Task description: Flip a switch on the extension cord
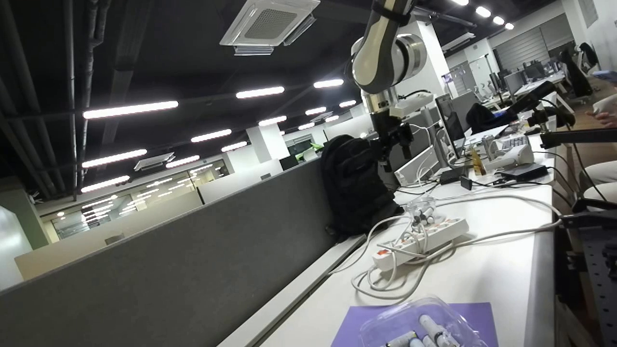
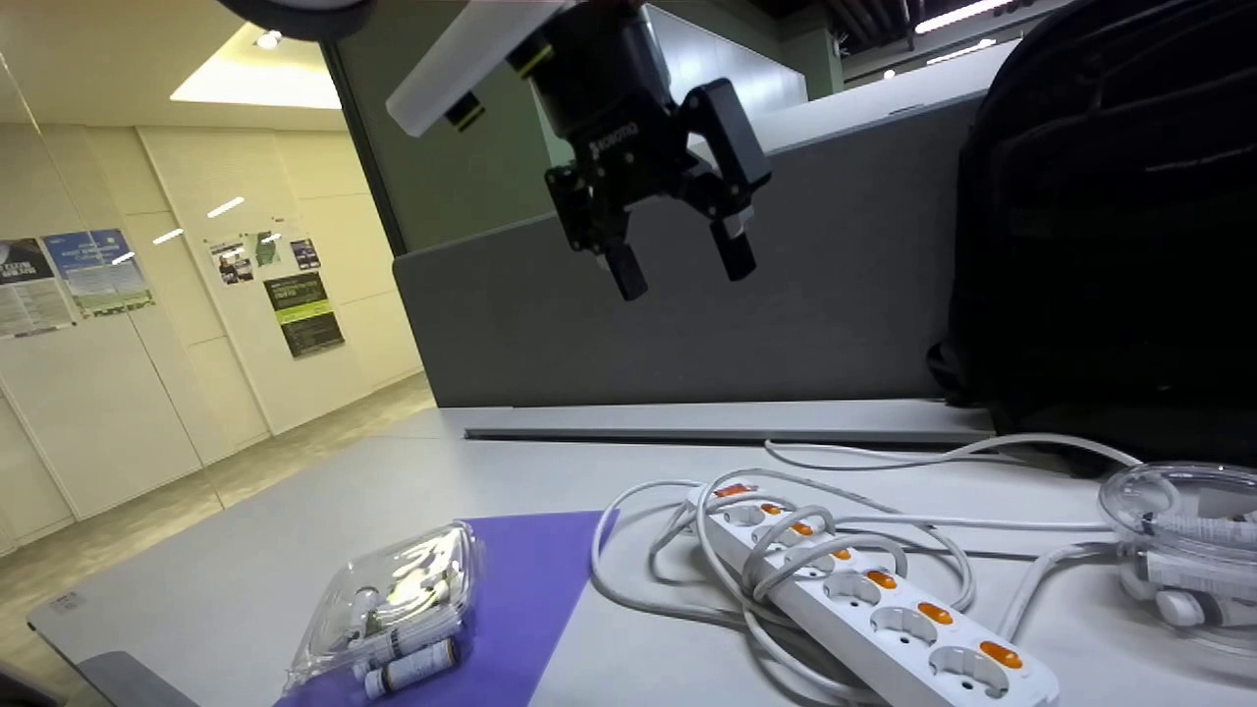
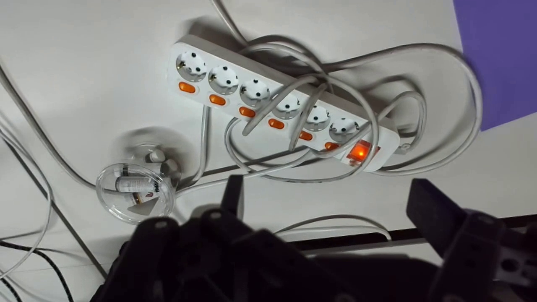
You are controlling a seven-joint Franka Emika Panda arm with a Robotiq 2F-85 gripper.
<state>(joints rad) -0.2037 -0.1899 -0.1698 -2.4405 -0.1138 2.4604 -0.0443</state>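
Note:
The extension cord, a long white power strip with several sockets and orange buttons, lies on the white desk in both exterior views (image 1: 438, 236) (image 2: 879, 607) and the wrist view (image 3: 235, 93). Its white cable loops loosely over and around it. At one end a larger red-orange switch (image 3: 361, 151) glows, with a cable loop crossing over it; it also shows in both exterior views (image 1: 382, 252) (image 2: 733, 490). My gripper is open and empty in both exterior views (image 1: 397, 159) (image 2: 683, 275), well above the desk. In the wrist view its fingers (image 3: 327, 184) are wide apart, below the strip in the picture.
A clear round container (image 3: 136, 193) with small bottles stands near the strip. A clear plastic box (image 2: 393, 589) with bottles sits on a purple sheet (image 2: 535, 589). A black backpack (image 1: 356, 183) leans against the grey partition (image 1: 193, 260) behind the desk.

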